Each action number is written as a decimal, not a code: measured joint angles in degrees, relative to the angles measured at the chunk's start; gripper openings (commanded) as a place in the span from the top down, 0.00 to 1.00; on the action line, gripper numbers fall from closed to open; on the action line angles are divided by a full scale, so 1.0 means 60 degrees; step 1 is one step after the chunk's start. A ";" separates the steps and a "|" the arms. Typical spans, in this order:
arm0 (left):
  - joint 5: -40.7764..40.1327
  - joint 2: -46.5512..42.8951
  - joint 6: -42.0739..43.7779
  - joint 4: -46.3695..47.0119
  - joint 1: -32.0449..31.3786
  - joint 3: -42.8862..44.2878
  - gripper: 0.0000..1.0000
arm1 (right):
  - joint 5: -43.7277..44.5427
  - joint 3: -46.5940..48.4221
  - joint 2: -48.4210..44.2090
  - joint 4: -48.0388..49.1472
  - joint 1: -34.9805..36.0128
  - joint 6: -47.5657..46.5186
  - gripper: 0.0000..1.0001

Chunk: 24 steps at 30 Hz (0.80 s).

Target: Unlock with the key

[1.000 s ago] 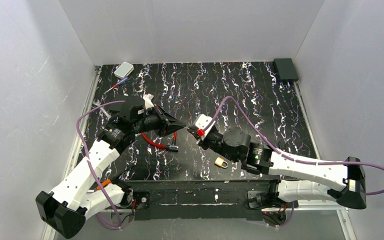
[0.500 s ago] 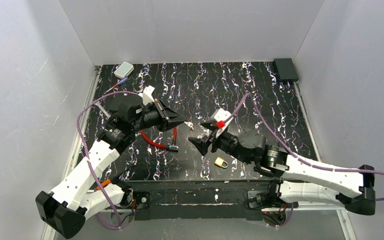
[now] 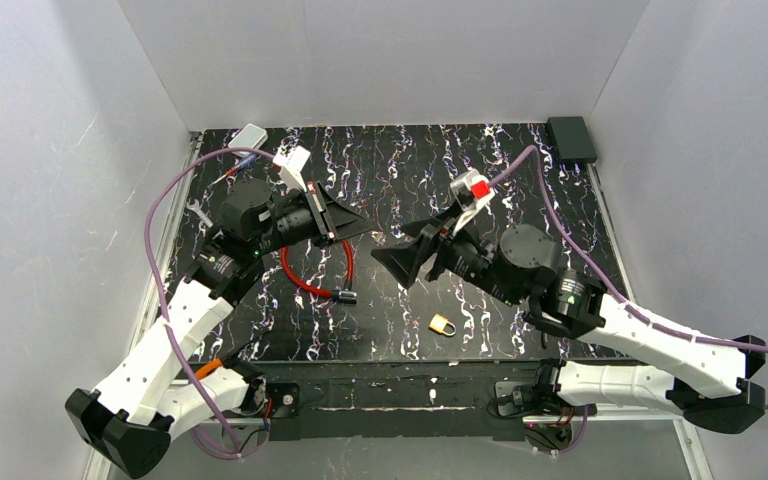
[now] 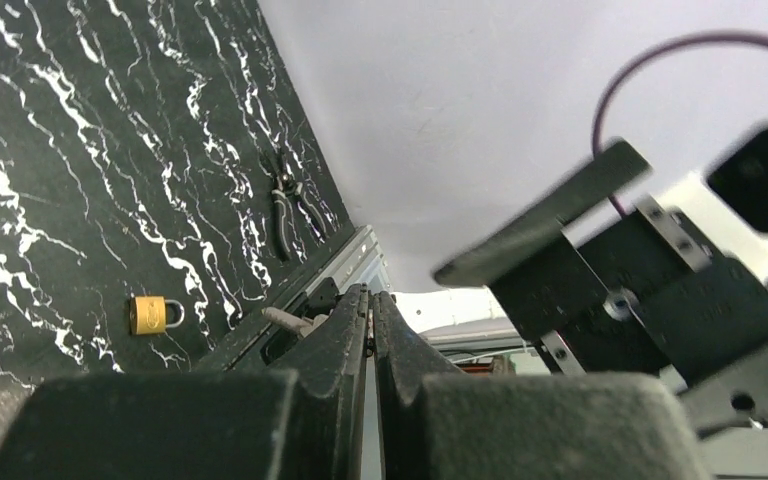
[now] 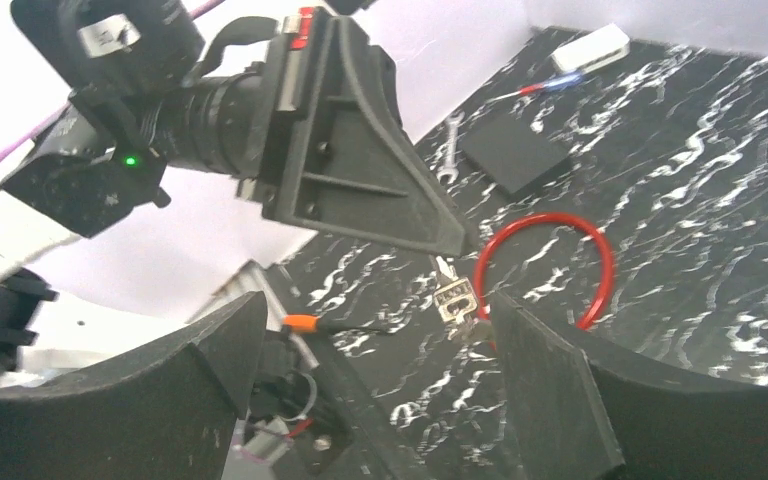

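A small brass padlock (image 3: 442,324) lies on the black marbled table near the front edge, also seen in the left wrist view as the padlock (image 4: 150,313). My left gripper (image 3: 368,228) is shut, held above the table's middle. In the right wrist view a silver key (image 5: 455,297) hangs from its tip, with a second key just below it. In its own view the left gripper (image 4: 370,300) shows its jaws pressed together. My right gripper (image 3: 405,250) faces it a short way off, wide open and empty. The key sits between the spread fingers of the right gripper (image 5: 375,310), apart from both.
A red cable loop (image 3: 315,275) lies under the left gripper. Pliers (image 4: 285,195) rest near the table's edge. A white box (image 3: 248,138), a screwdriver (image 3: 240,165) and a wrench (image 3: 198,210) are at the back left, and a black box (image 3: 571,138) at the back right.
My right gripper has opened wide and drawn back to the right from the left gripper's tip, rising. The left gripper stays shut on the key and has lifted slightly.
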 measured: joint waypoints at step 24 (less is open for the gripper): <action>0.0532 -0.0266 -0.0055 0.0543 0.0608 0.0280 1.00 | -0.7934 -0.1585 0.1381 0.4779 -0.5005 0.5996 0.50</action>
